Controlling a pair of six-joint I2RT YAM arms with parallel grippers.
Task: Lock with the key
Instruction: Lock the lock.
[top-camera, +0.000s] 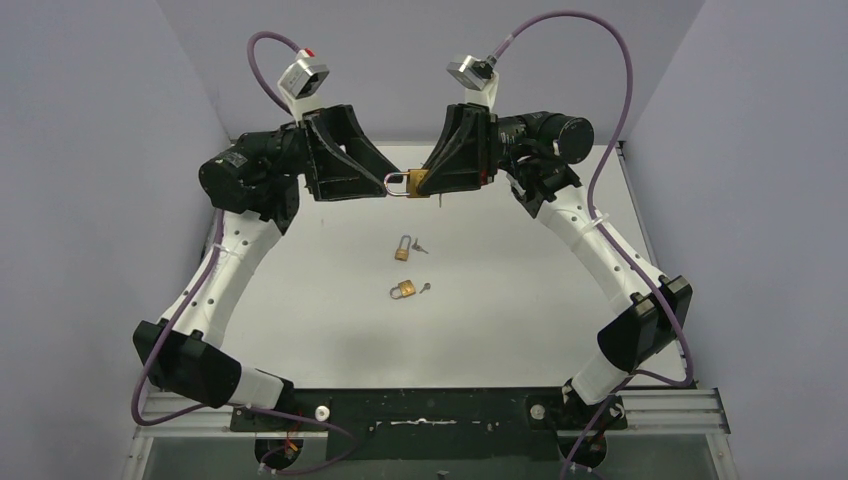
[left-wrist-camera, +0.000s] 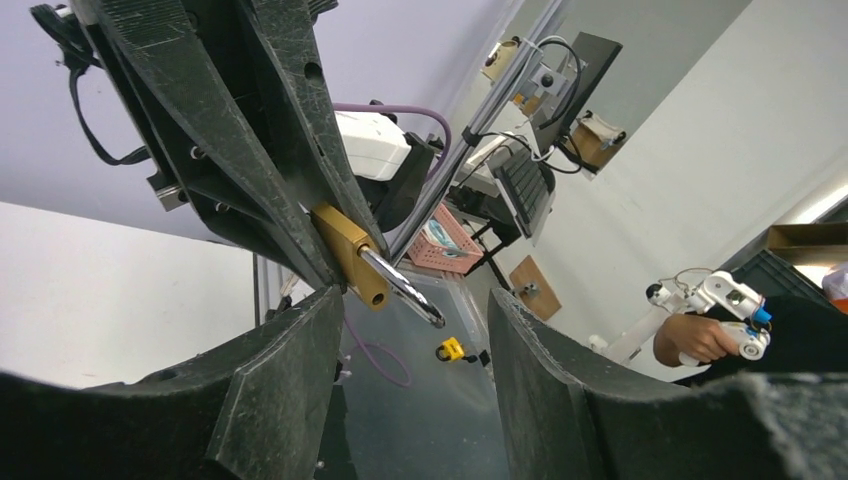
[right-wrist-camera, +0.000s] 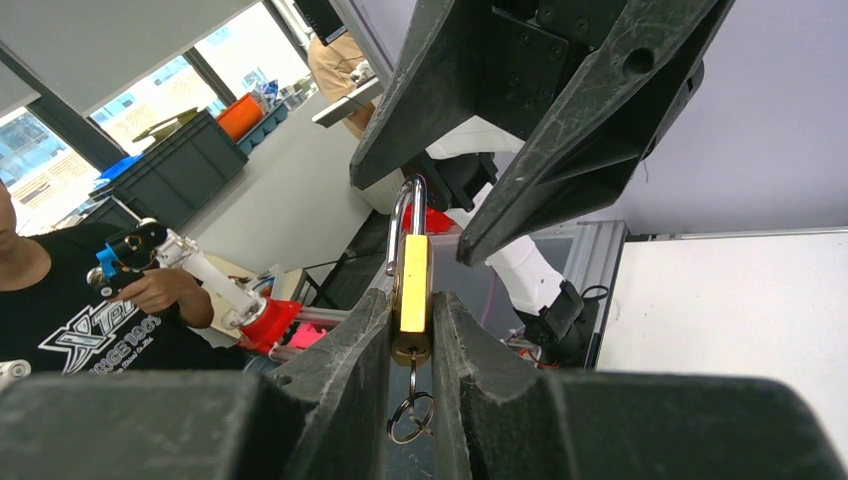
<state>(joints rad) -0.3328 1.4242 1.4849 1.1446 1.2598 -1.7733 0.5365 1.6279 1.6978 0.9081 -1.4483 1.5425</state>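
A brass padlock (top-camera: 416, 183) is held in the air between the two arms. My right gripper (top-camera: 428, 183) is shut on its body (right-wrist-camera: 412, 285). A key sits in the keyhole at the bottom, and its ring (right-wrist-camera: 410, 415) hangs between the fingers. In the left wrist view the padlock (left-wrist-camera: 350, 255) has its silver shackle (left-wrist-camera: 402, 288) open, with the free end out of the body's hole. My left gripper (left-wrist-camera: 415, 305) is open, its fingers either side of the shackle tip without touching it. It also shows in the top view (top-camera: 388, 185).
Two more small brass padlocks lie on the white table (top-camera: 300, 300). One (top-camera: 402, 249) has a key (top-camera: 421, 247) beside it. The other (top-camera: 403, 291) has a key (top-camera: 425, 288) next to it. Grey walls close in the left, right and back.
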